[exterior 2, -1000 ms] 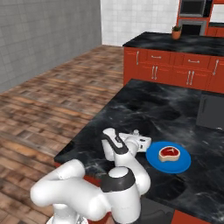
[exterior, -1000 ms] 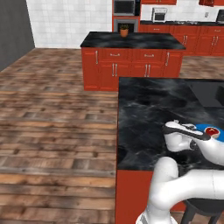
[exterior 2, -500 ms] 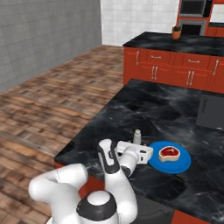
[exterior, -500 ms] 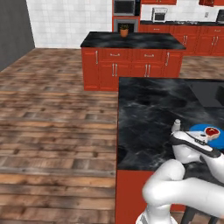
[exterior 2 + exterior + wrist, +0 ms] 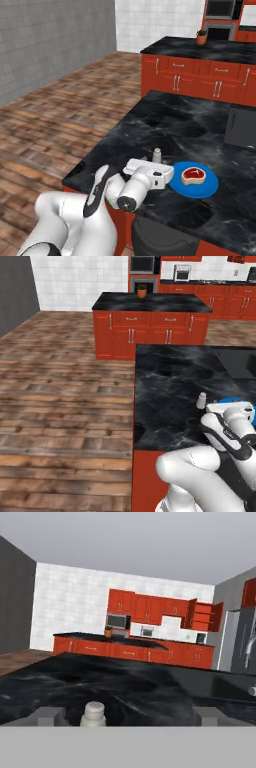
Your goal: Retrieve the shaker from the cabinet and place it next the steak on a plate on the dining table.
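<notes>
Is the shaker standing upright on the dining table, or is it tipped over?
Upright: the shaker stands on the dining table, cap on top.

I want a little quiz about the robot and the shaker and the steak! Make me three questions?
1. True or false: the shaker stands upright on the dining table.
2. What lies on the blue plate?
A. bread
B. the steak
C. an apple
3. Fill in: the gripper has its jaws ____ around the shaker.

Key: 1 true; 2 B; 3 open
</notes>
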